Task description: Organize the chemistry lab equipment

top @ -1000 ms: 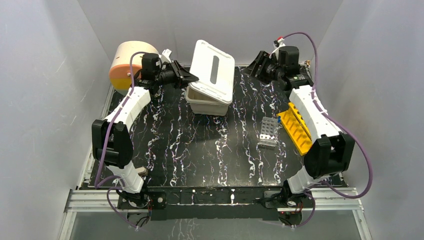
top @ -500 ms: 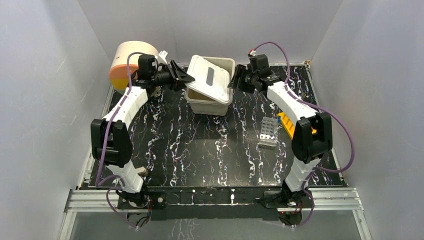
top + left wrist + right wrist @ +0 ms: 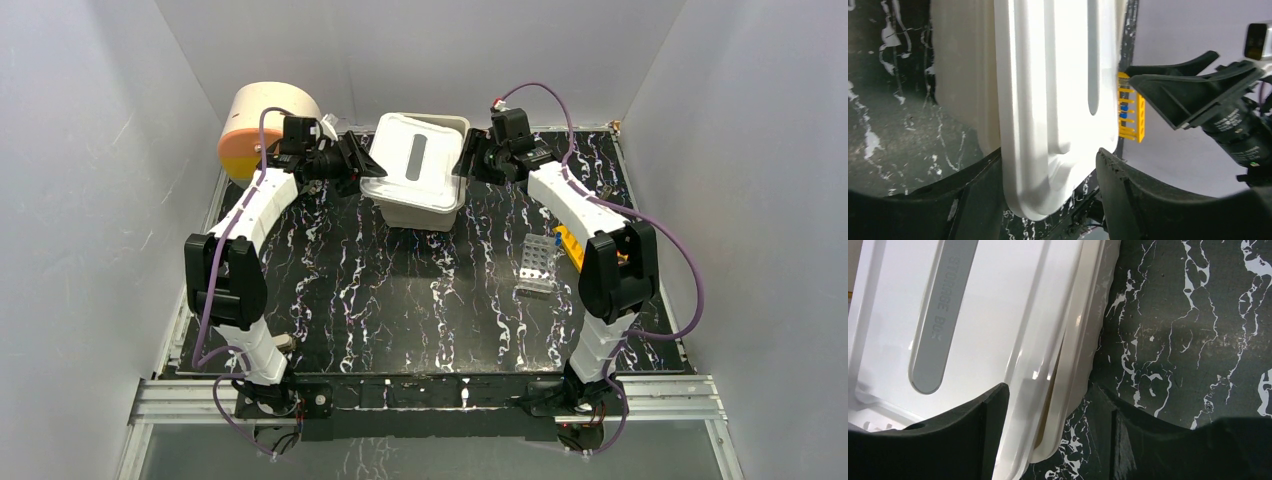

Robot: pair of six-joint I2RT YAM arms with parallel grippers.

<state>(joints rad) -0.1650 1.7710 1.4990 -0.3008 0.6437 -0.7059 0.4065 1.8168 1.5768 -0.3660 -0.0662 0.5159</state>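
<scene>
Top external is showing left claw (image 3: 366, 160) and right claw (image 3: 468, 160) gaping astride the lid (image 3: 412, 158), which is probably needing pressing shut.

The right arm (image 3: 572, 205) mostly hides yellow tube rack (image 3: 566, 240).

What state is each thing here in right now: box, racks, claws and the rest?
Box: upright, top mostly covered.
Lid: lying crooked on the box, not pressed shut.
Left gripper: open, around the lid's left edge.
Right gripper: open, around the lid's right edge.
Grey rack: upright, nothing gripping it.
Yellow rack: partly hidden behind the right arm.
Drum: sitting in the far left corner, untouched.
</scene>
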